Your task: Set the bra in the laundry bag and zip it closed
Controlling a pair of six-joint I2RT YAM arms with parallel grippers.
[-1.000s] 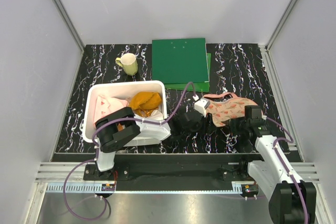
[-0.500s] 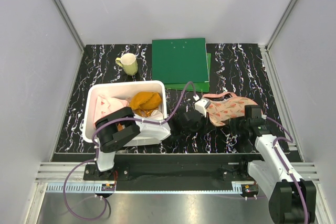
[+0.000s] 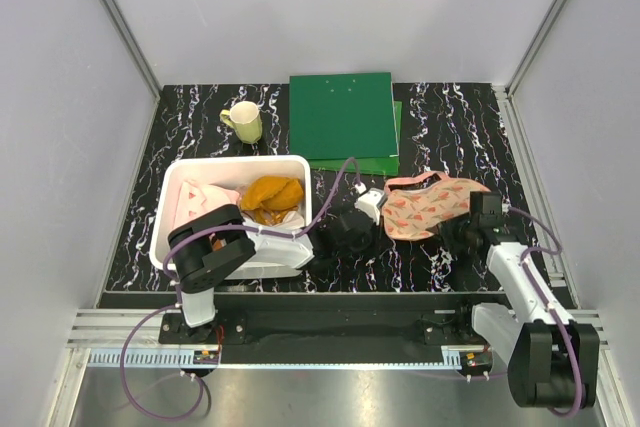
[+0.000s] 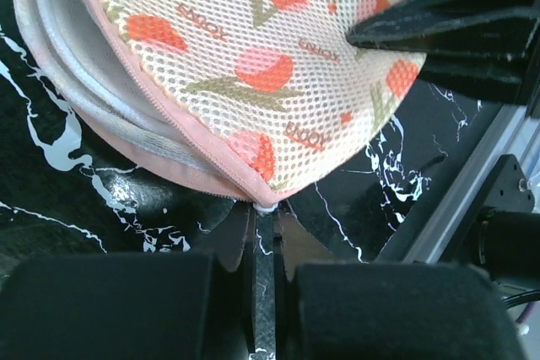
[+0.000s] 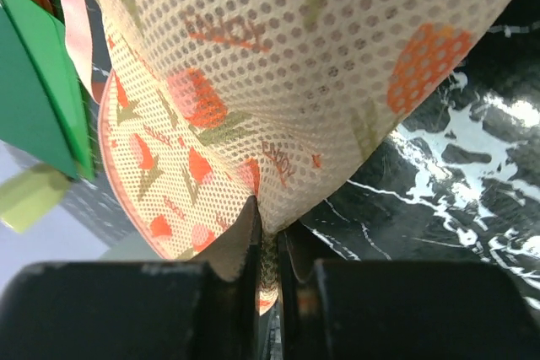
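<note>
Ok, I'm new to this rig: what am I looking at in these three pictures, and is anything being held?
Two robot arms are bolted at the near edge of a black marbled table. The wide picture looks down from above and behind them. The two close-ups come from cameras on the wrists, each looking along its own fingers. On the table are a floral mesh bag, a white bin of clothes, a mug and green folders. The left gripper is shut on the bag's pink zipper edge. The right gripper pinches the mesh at the bag's right side. I cannot make out the bra in any view, so I cannot tell whether it is inside.
</note>
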